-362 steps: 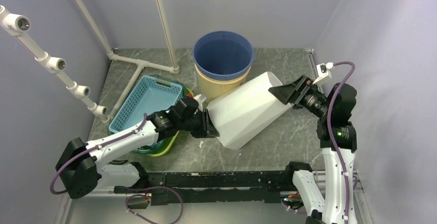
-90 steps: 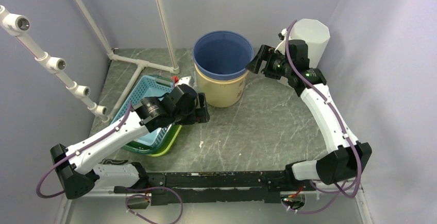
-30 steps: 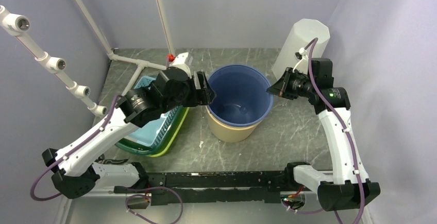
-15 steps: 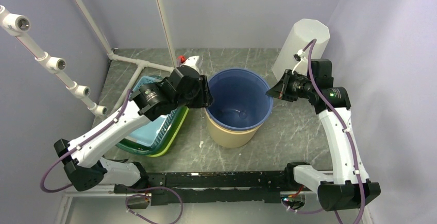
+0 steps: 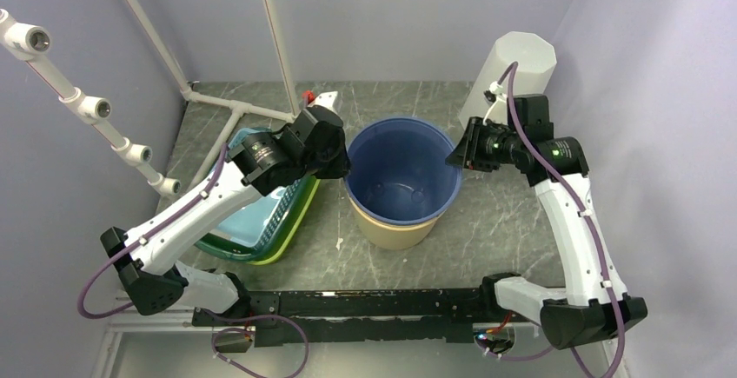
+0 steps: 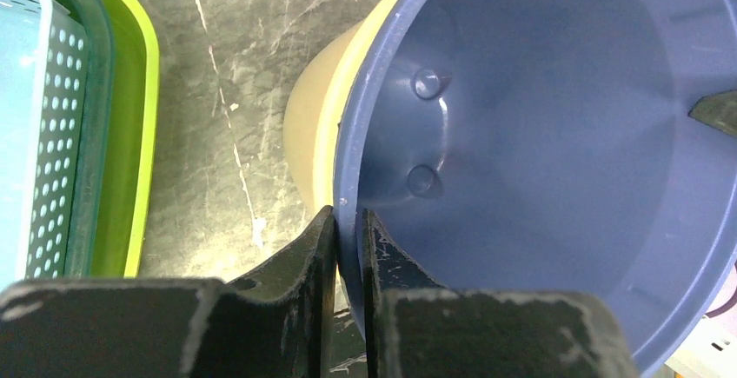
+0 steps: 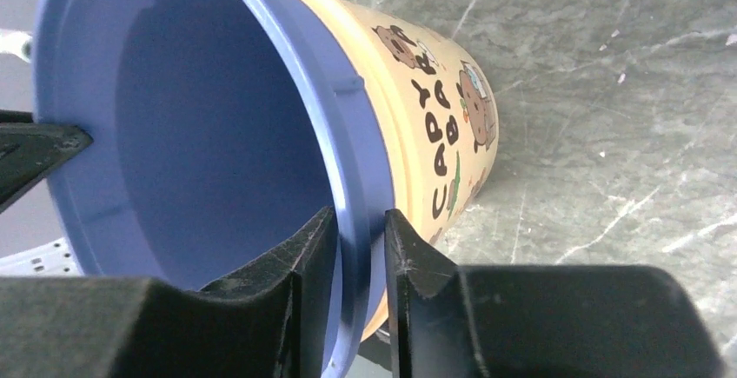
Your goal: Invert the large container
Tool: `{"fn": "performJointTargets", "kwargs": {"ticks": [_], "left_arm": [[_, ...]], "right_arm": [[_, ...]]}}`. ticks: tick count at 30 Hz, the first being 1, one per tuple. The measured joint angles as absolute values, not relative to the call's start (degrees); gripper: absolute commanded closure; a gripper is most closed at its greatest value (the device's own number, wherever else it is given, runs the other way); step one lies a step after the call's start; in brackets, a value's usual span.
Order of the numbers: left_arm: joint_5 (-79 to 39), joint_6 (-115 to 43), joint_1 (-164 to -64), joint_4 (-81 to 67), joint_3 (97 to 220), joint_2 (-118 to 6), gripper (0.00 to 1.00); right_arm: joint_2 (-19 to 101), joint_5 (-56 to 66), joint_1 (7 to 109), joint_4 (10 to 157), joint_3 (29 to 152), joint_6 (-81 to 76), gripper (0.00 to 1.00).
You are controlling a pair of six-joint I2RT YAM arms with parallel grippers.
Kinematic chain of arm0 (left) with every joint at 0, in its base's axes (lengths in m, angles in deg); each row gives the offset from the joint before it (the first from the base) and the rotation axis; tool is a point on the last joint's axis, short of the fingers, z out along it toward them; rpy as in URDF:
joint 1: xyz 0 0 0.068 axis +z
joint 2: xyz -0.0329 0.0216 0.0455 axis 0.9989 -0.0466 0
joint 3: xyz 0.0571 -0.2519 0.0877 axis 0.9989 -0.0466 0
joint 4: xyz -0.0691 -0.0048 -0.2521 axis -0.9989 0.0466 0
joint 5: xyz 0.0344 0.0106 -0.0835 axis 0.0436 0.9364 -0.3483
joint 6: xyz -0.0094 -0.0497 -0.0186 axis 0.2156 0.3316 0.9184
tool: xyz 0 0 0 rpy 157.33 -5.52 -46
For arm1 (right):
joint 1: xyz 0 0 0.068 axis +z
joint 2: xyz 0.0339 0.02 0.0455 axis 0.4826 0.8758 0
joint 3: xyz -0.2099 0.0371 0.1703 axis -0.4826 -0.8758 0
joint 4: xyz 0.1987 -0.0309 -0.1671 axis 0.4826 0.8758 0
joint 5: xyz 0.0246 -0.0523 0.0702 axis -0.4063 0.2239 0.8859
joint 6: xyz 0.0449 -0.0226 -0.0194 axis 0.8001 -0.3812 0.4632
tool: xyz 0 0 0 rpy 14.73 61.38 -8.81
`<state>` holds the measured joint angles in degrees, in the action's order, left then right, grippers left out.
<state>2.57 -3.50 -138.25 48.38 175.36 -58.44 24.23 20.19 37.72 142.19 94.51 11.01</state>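
While both arms reached in from opposite sides, the large blue plastic bucket (image 5: 401, 169) stood mouth-up near the middle of the grey marbled table (image 5: 495, 239), nested inside a tan plastic outer bucket (image 5: 391, 228) with cartoon print and lettering on its side. Not inverted.

Left gripper (image 5: 346, 165) sat on the bucket's left rim. In the left wrist view its black fingers (image 6: 313, 256) were pinched narrow on the blue wall, one outside against the tan shell, one inside. No visible gap, so it read as a grip on the rim.

Right gripper (image 5: 452, 156) was at the right rim, opposite the left one. In the right wrist view its fingers (image 7: 304, 265) straddled the blue rim at a narrow spacing, one inside and one outside. The rim filled nearly all the space between them. Couldn't tell whether they were actually clamped or just around it.

Bucket base was on the table as far as the top view showed.

Other stuff: a tall white faceted plastic container (image 5: 513, 69) stood closed end up at the back right corner, just behind the right wrist. A light blue perforated plastic basket (image 5: 239, 222) sat in a green plastic tray (image 5: 278, 246) left of the bucket, under the left forearm. A white pipe frame (image 5: 235, 117) ran along the back left.
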Motion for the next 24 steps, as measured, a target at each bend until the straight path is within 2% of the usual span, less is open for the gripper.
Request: {"fn": "performJointTargets", "kwargs": {"ticks": [4,7,10,15,17,18,23,24], "left_arm": [[2.6,-3.5,-138.3,48.4,175.5,-58.4,0.97],[2.7,-3.5,-138.3,48.4,175.5,-58.4,0.97],[3.0,-3.5,-138.3,48.7,175.5,-58.4,0.97],[2.9,-3.6,-138.3,48.4,175.5,-58.4,0.97],[2.8,-3.5,-138.3,48.4,175.5,-58.4,0.97],[2.7,-3.6,-138.3,48.4,175.5,-58.4,0.96],[3.0,-3.7,-138.4,49.2,175.5,-58.0,0.75],[3.3,-3.7,-138.4,49.5,175.5,-57.6,0.66]], "right_arm": [[26.0,14.2,41.9,144.9,97.0,10.9,0.64],[28.2,7.9,46.2,147.5,100.4,10.9,0.76],[29.5,2.6,49.1,150.0,102.7,10.9,0.81],[29.7,-0.4,50.4,152.0,103.8,10.6,1.00],[29.7,-0.8,50.6,152.6,103.8,10.4,1.00],[29.7,-0.9,50.7,152.7,103.8,10.4,1.00],[29.1,0.9,50.7,151.6,103.1,10.6,1.00],[28.8,1.3,50.7,151.2,102.9,10.7,1.00]]}}
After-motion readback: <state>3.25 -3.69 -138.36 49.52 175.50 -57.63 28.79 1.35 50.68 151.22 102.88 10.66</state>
